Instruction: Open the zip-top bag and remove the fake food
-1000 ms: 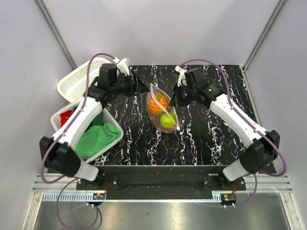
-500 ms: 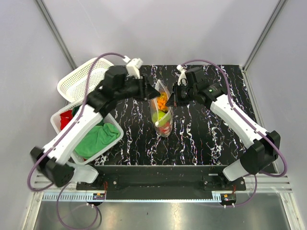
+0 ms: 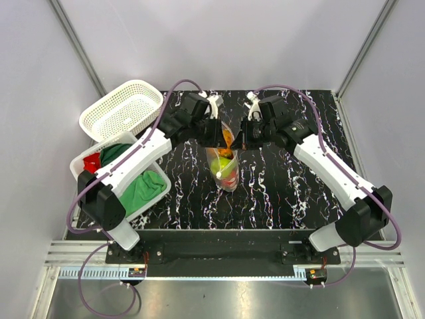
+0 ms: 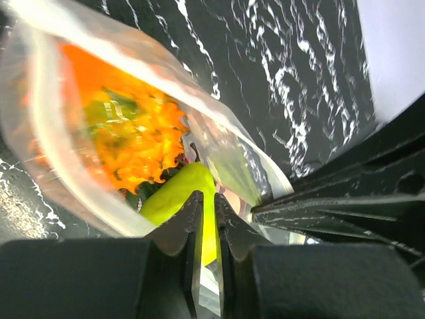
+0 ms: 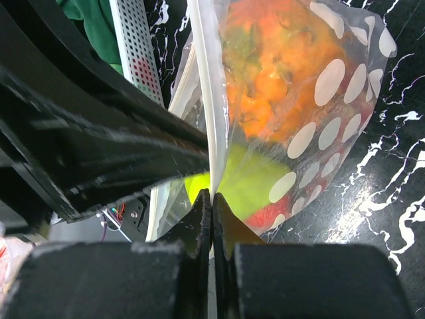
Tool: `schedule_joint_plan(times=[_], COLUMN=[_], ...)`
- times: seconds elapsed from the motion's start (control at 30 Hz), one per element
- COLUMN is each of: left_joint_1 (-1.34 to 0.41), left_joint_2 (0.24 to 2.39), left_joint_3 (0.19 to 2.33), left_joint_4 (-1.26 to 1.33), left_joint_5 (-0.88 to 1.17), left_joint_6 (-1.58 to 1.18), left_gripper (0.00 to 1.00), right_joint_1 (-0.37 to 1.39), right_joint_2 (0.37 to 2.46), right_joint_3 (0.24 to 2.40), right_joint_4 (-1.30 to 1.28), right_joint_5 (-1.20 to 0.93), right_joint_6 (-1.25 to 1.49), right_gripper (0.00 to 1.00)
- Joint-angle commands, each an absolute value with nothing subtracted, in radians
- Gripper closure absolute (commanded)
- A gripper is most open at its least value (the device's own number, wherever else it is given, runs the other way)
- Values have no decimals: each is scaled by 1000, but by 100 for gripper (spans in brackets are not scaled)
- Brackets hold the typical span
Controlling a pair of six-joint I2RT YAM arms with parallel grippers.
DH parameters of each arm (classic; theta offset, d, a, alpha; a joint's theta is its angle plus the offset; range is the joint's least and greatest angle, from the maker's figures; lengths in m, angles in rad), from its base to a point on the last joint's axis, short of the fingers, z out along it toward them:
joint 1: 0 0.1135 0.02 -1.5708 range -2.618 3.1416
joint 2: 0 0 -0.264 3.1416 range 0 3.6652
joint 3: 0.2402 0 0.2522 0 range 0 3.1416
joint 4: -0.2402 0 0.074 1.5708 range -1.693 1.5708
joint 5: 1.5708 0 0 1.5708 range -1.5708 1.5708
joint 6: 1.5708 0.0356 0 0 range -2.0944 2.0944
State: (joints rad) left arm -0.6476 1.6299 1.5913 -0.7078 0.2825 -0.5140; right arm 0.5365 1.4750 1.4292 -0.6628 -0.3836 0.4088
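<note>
As arms angle inward, left fingers (image 4: 178, 234) reach into and right fingers (image 5: 227, 229) clamp the zip-top bag (image 3: 225, 171).

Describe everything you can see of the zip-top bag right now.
The zip-top bag is a clear, floppy plastic pouch printed with white dots. It is held up between the arms over the black marbled table. The left claw is at its open mouth and the right claw pinches its upper edge. Inside are an orange bumpy piece, a yellow-green pear and something red.
</note>
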Motion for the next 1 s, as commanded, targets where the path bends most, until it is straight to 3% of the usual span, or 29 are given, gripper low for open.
schedule_joint_plan(times=[0.0,0.3,0.43,0.73,0.97], left_joint_1=[-686,-762,-785,-850,-864], left_joint_2=[1625,1612,1614,1635,1644], left_joint_3=[1568,1525,1526,1525,1448], left_joint_4=[-703,-798,-853,-931,-877], left_joint_5=[301,190,150,3,52], left_joint_6=[-414,-307,-291,-314,-328], left_gripper=[84,65,44,36,14], right_joint_1=[538,537,538,538,538], right_joint_2=[1424,1428,1416,1393,1382], right_joint_3=[1424,1416,1384,1312,1299], right_joint_4=[-629,-630,-632,-617,-614], right_joint_5=[-405,-411,-414,-428,-426], right_joint_6=[422,410,408,429,433], right_gripper=[100,100,100,100,100])
